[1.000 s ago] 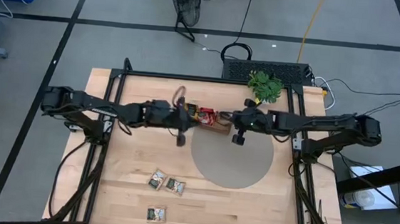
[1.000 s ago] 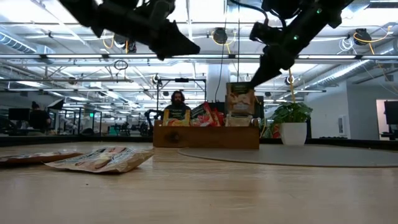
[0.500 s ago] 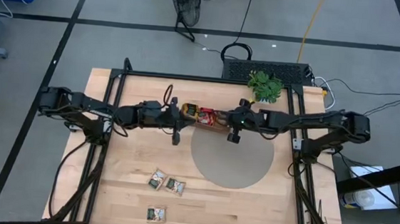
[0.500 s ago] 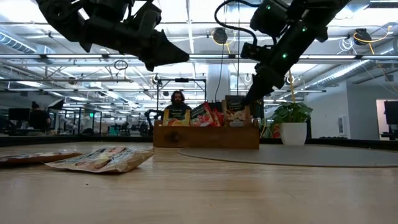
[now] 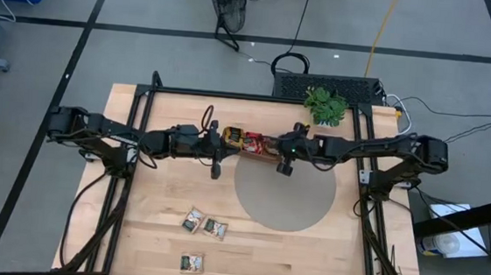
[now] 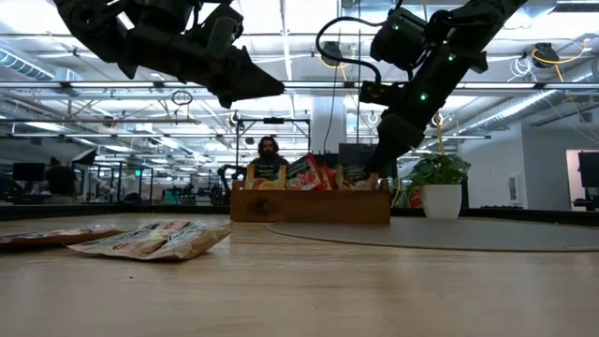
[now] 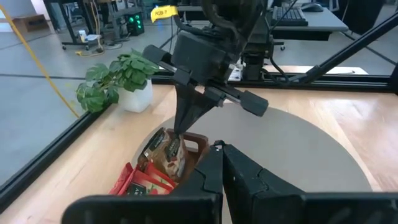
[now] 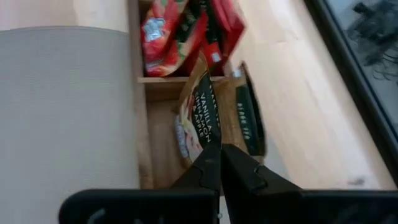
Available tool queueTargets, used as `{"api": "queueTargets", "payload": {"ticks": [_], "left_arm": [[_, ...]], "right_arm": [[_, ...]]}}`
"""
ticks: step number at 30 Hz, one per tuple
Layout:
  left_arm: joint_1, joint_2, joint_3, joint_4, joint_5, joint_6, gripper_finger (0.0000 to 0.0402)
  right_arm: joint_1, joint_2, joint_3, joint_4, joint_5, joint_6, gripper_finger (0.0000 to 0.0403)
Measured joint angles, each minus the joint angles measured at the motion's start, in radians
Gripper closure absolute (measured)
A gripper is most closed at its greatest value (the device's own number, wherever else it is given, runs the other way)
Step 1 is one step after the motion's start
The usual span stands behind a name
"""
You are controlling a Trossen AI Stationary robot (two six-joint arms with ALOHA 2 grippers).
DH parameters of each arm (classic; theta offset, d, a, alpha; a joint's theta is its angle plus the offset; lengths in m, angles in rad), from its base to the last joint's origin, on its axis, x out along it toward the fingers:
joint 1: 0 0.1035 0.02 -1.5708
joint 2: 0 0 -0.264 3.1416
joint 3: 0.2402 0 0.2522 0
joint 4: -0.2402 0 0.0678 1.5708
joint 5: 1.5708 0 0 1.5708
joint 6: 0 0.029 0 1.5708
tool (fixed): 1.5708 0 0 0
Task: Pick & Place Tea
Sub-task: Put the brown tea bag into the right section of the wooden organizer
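R gripper (image 8: 219, 163) is seen w/ fingers fully closed, tips pinched on the top edge of a dark green "vanilla" tea sachet (image 8: 205, 115) standing in the end compartment of the wooden tray (image 5: 258, 145); in the low view that gripper (image 6: 374, 167) is lowered to the tray's top. Whether the sachet is actually clamped or only touched can't be told for sure, but contact is shown. L gripper (image 7: 219, 163) is closed too, nothing held, hovering above the surface (image 5: 161, 201) just beside the tray's other end. Red sachets (image 8: 163, 31) are packed in the next compartment. Three loose sachets (image 5: 203, 226) are left lying flat on the surface, well apart from the tray. Potted plant (image 5: 325, 104) is placed near the tray. Tray contents are partly hidden by the right arm in the high view. A person (image 6: 268, 154) is partly seen behind the tray in the low view.
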Motion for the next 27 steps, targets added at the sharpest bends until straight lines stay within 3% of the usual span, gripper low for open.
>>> {"api": "queueTargets", "payload": {"ticks": [4, 27], "left_arm": [[0.000, 0.000, 0.000, -0.009, 0.000, -0.001, 0.0392], [0.000, 0.001, 0.001, -0.039, -0.001, -0.008, 0.0392]], "right_arm": [[0.001, 0.000, 0.000, -0.008, 0.043, 0.028, 0.0403], [0.001, 0.000, 0.000, -0.026, 0.045, 0.082, 0.0403]]}}
